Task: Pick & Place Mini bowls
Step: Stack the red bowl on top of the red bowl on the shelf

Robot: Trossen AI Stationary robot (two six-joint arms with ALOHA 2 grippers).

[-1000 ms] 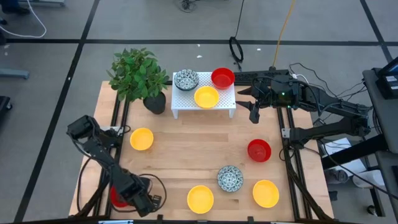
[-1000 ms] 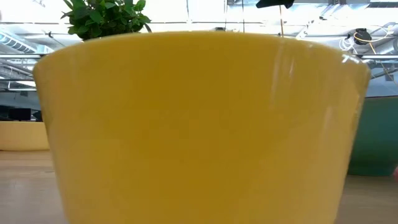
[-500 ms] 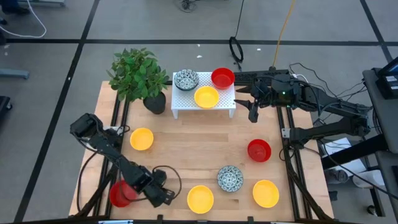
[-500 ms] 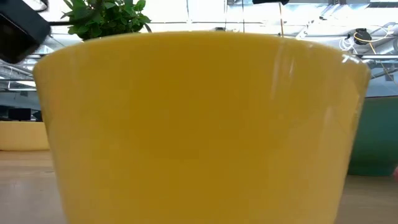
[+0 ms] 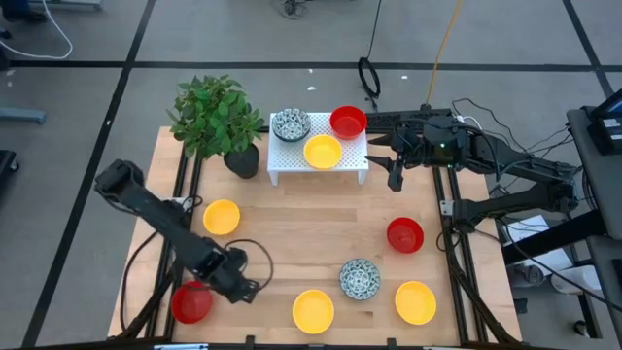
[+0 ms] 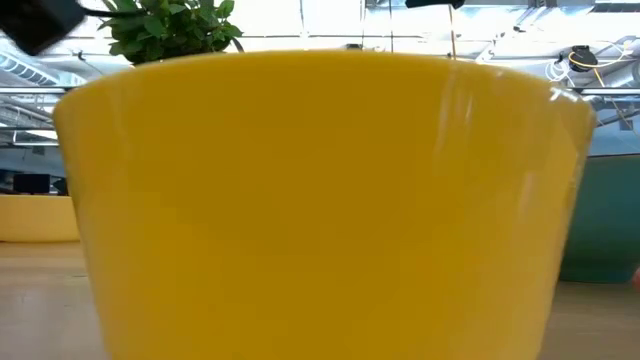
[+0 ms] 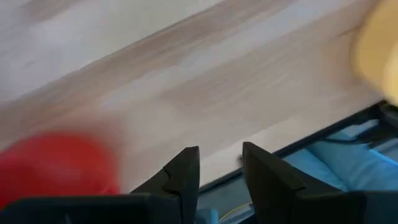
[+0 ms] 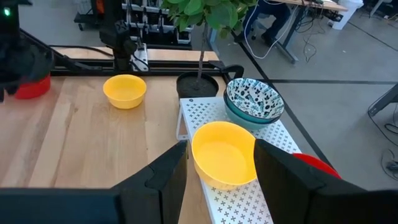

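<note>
In the high view a red mini bowl (image 5: 191, 302) rests on its base near the table's near left corner. My left gripper (image 5: 243, 289) hovers open and empty just right of it. The left wrist view shows the red bowl (image 7: 56, 168) beside the gripper (image 7: 219, 152). A speckled bowl (image 5: 291, 124), a red bowl (image 5: 348, 122) and a yellow bowl (image 5: 323, 152) sit on a white rack (image 5: 292, 167). My right gripper (image 5: 397, 181) waits open at the rack's right end, above table level. On the table stand yellow bowls (image 5: 222, 217) (image 5: 313, 310) (image 5: 415, 302), a red bowl (image 5: 405, 234) and a speckled bowl (image 5: 360, 279).
A potted plant (image 5: 216, 119) in a black pot stands left of the rack. The near yellow bowl (image 6: 320, 200) fills the low view. In the right wrist view the speckled bowl (image 8: 254, 99) sits stacked in another bowl. Bare wood lies in the table's middle.
My left gripper has moved off the red bowl toward the table's right and then up and toward the far edge. The red bowl, covered by the gripper a second ago, now stands uncovered on the table in the same spot.
</note>
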